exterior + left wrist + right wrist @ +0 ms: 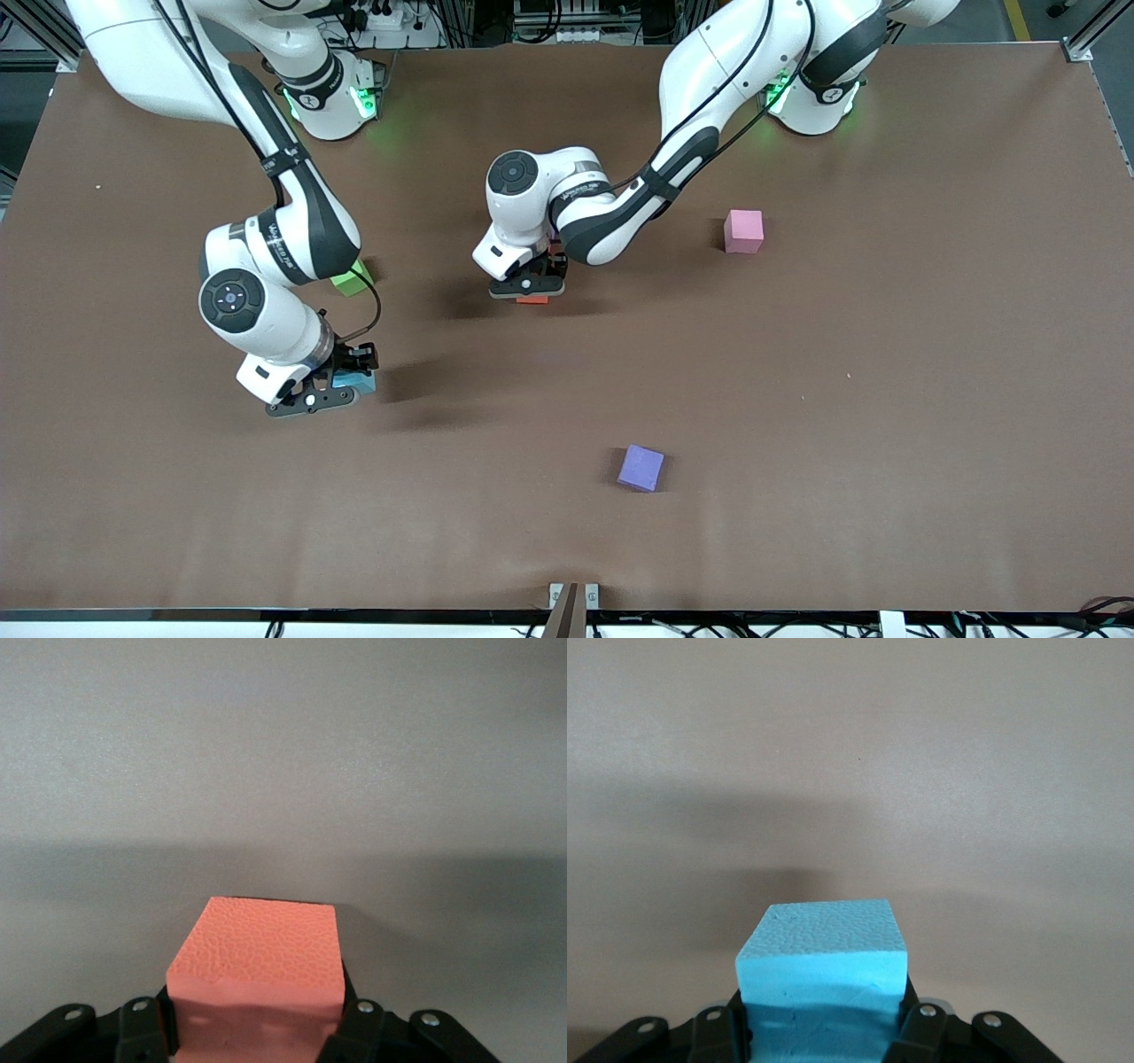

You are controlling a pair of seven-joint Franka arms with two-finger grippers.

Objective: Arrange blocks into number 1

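the left gripper (257,1041) grips the orange block (259,974) mid-table; the right gripper (824,1036) grips the light blue block (822,979), near the green block (352,280). the pink block (743,231) and purple block (640,467) lie well apart.

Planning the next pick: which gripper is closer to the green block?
Right. The right gripper, shut on the light blue block, sits just beside the green block; the left gripper, holding an orange block, is mid-table.

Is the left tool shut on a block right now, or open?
Shut on the orange block: the left tool has its fingers pressed against both sides in the left wrist view.
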